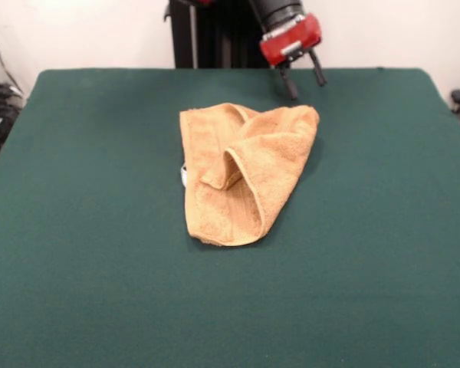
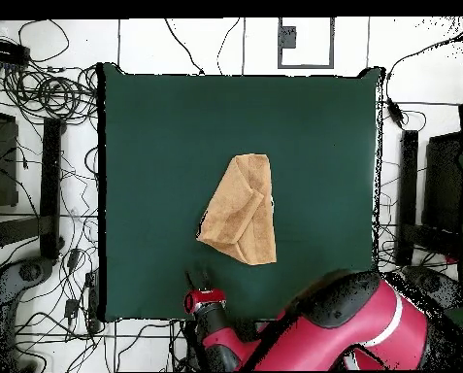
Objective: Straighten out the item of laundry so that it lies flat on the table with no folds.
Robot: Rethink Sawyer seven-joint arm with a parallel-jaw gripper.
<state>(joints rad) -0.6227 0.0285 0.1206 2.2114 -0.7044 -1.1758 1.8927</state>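
Observation:
The golden-tan towel (image 1: 241, 172) lies near the middle of the dark green table (image 1: 77, 230), folded over itself into a rough triangle with a raised fold in its middle. A small white tag (image 1: 183, 175) shows at its left edge. My gripper (image 1: 304, 79) hangs just beyond the towel's far right corner, above the table, open and empty, with its two black fingers apart. In the overhead view the towel (image 2: 240, 209) is at the centre of the table (image 2: 157, 126) and the gripper (image 2: 191, 285) is near the table's bottom edge, apart from the towel.
The black pedestal (image 1: 215, 31) stands behind the table's far edge. My red arm (image 2: 361, 330) reaches over the table's bottom right part in the overhead view. Cables (image 2: 41, 92) and dark equipment (image 2: 439, 185) lie on the floor around the table.

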